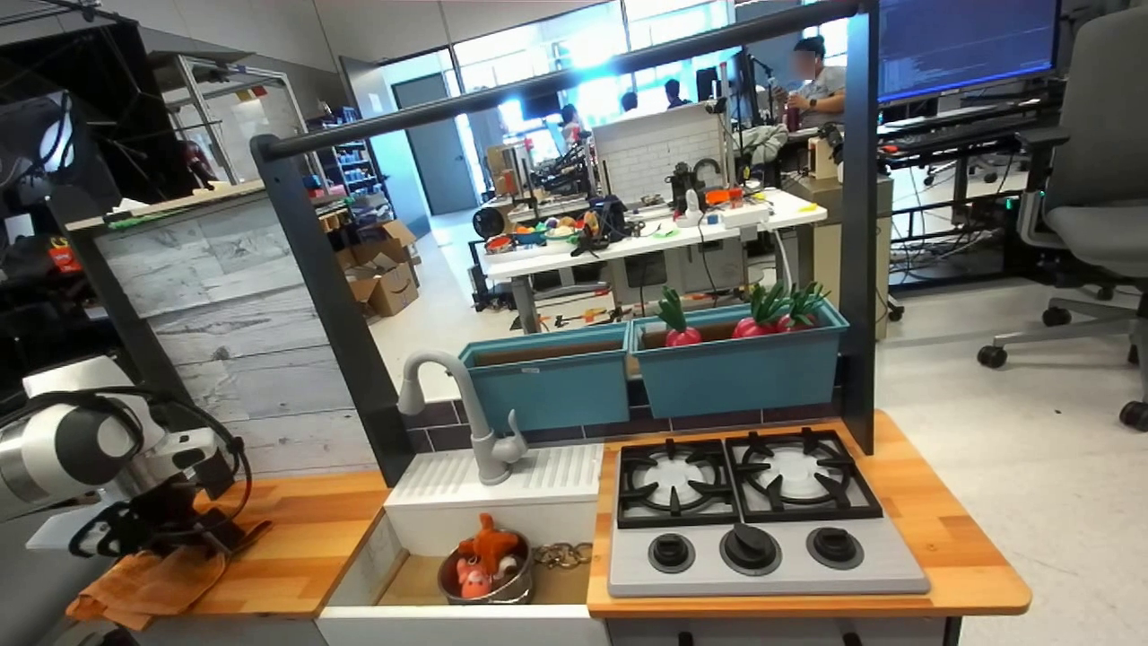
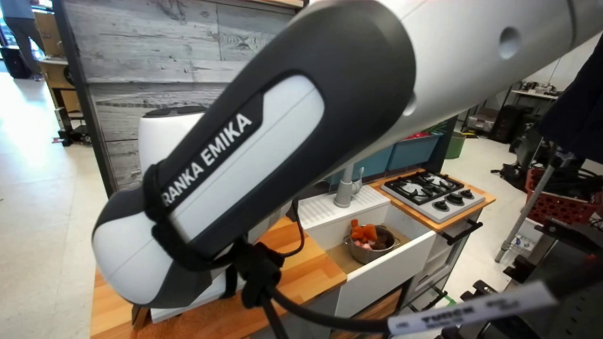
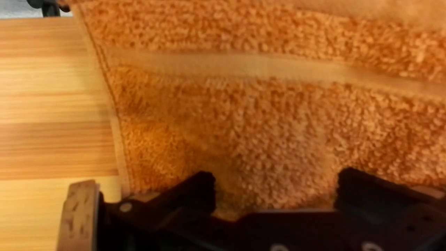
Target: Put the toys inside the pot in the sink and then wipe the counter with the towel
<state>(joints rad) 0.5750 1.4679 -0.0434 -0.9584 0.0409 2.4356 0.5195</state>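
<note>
Orange and pink toys [image 1: 487, 547] lie heaped inside the steel pot [image 1: 518, 589], which stands in the white sink [image 1: 466, 626]; both exterior views show this. On the wooden counter [image 1: 309, 529], left of the sink in an exterior view, the orange towel [image 1: 148, 588] lies rumpled. My gripper [image 3: 275, 188] is right over the towel, its dark fingers [image 3: 200, 190] wide apart. Towel cloth fills the space seen between and beyond them, but none is pinched. Whether the fingertips touch the cloth I cannot tell. In an exterior view the arm hides the gripper.
A grey faucet [image 1: 484, 431] rises behind the sink. Beside the pot lies a metal chain [image 1: 563, 554]. The stovetop [image 1: 762, 574] is on the far side of the sink from the arm. Teal planters [image 1: 547, 390] hang behind, and a wood-panel wall [image 1: 242, 332] backs the counter.
</note>
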